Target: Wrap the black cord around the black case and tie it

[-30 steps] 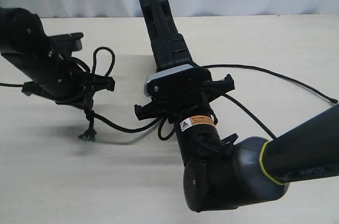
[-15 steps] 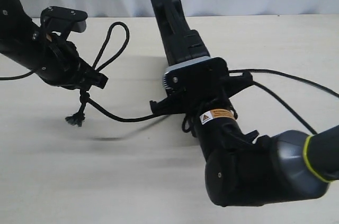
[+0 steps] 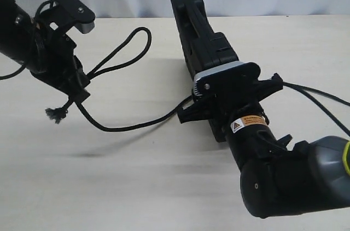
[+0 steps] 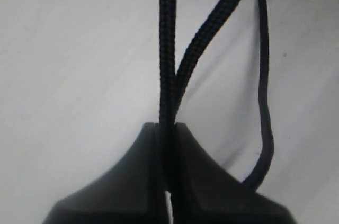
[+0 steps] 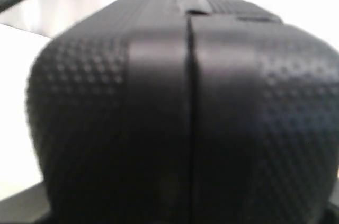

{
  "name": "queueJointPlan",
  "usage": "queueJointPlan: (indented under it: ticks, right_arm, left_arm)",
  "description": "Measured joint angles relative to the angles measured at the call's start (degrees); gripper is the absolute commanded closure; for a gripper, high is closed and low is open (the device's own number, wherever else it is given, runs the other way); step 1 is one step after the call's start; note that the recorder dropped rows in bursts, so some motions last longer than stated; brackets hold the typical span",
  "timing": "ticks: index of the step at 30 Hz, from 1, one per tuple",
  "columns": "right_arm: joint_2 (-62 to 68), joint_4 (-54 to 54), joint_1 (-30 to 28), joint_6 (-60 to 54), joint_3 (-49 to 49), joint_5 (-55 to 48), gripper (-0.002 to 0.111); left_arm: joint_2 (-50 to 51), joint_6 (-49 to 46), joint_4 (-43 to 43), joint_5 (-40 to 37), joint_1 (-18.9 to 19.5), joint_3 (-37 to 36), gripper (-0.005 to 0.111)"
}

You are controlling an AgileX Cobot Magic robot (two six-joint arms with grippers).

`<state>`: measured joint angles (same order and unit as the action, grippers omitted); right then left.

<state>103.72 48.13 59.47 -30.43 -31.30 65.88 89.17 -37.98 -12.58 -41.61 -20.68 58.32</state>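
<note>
Wrapping step judged barely begun. Cord (image 3: 126,127) is pinched near its looped end by the fully closed left claw (image 4: 167,134); slack is trailed over the bench (image 3: 136,187) to the case (image 3: 197,29). Case is clamped on edge by the right claw (image 3: 229,97). Next, cord must be carried round the case.

The case (image 3: 198,26), matte black with a dotted texture and a centre seam, is held on edge. The cord (image 3: 131,128), thin, black and braided, is strung leftward from it in a sagging line. 2 strands are pinched together, 1 loop (image 3: 136,42) is raised, and the frayed tuft (image 3: 54,114) hangs below.
</note>
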Motion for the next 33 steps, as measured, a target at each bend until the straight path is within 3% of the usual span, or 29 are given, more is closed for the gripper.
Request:
queueJointPlan:
  ticks: [9,12,23,33]
  right_arm:
    - [-0.48,-2.39,0.0,3.0,3.14,1.63,0.104]
    - [-0.48,-3.6,0.0,3.5,3.5,1.74,0.104]
    - [-0.48,-6.75,0.0,5.53,3.74,1.61,0.104]
    - [-0.48,-6.75,0.0,5.77,3.74,1.61,0.104]
  left_arm:
    - [-1.19,-18.74,-10.96,-2.17,0.0,0.63,0.107]
    - [-1.19,-20.99,-11.78,-2.83,0.0,1.81,0.107]
    - [5.27,-17.5,-7.27,-12.22,0.0,10.27,0.107]
    - [6.67,-14.95,-3.74,-12.81,0.0,13.25,0.107]
